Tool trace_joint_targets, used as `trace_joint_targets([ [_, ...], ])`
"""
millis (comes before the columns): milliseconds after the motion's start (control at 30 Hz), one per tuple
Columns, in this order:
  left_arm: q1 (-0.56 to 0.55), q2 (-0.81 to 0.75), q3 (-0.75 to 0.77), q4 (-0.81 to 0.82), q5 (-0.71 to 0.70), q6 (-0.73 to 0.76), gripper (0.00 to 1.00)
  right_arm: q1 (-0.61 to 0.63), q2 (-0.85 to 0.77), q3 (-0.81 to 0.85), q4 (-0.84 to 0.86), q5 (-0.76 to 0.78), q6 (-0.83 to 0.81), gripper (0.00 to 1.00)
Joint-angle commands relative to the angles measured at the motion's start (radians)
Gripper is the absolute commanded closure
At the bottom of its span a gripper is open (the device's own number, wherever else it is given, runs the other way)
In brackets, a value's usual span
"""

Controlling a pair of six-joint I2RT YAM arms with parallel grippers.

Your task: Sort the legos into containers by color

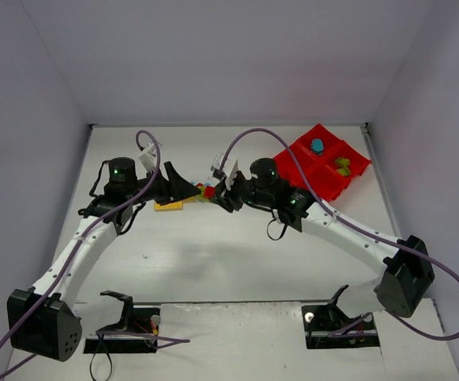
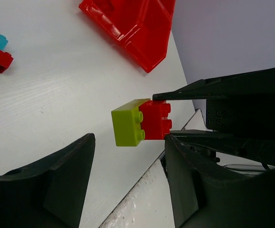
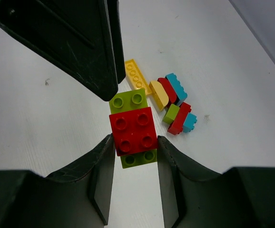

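My right gripper (image 3: pixel 135 138) is shut on a red brick (image 3: pixel 133 129) that is stuck onto a longer lime green brick (image 3: pixel 128 99), and holds the pair above the table. My left gripper (image 2: pixel 128 140) is open, its fingertips either side of the same pair (image 2: pixel 128 127). Its right finger (image 2: pixel 187 171) is close to the red half, with a gap at the green side. The two grippers meet at mid table, left (image 1: pixel 188 189) and right (image 1: pixel 220 196). The red tray of containers (image 1: pixel 291 164) stands at the back right, with a blue brick (image 1: pixel 317 146) and green bricks (image 1: pixel 342 165) in separate compartments.
Loose legos lie under and beside the grippers: a yellow plate (image 3: pixel 137 77), a yellow curved piece (image 3: pixel 158 95), and red (image 3: pixel 181 118), blue (image 3: pixel 177 87) and green (image 3: pixel 171 113) bricks. Grey walls close the table at the back and sides.
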Motion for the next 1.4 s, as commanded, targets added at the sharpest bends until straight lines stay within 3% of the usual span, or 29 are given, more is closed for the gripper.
trace_joint_targets([
  [0,0.005,0.004,0.043,0.097,0.058,-0.002,0.46,0.002,-0.062,0.007,0.101,-0.010,-0.005,1.00],
  [333,-0.001,0.036,0.041,0.152,0.061,-0.028,0.51,0.002,-0.068,0.006,0.102,-0.035,0.003,1.00],
  [667,-0.010,0.054,0.028,0.227,0.098,-0.080,0.63,0.002,-0.063,0.009,0.104,-0.038,0.003,1.00],
  [1067,-0.026,0.073,0.020,0.217,0.122,-0.088,0.64,0.002,-0.069,0.007,0.108,-0.035,0.003,1.00],
  [1100,-0.029,0.071,0.017,0.220,0.122,-0.088,0.66,0.002,-0.071,0.009,0.109,-0.035,0.003,1.00],
  [1233,-0.032,0.071,0.012,0.226,0.113,-0.090,0.89,0.002,-0.069,0.009,0.110,-0.033,0.004,1.00],
  [1367,-0.039,0.058,0.006,0.221,0.082,-0.073,1.00,0.002,-0.071,0.011,0.112,-0.032,0.006,1.00],
])
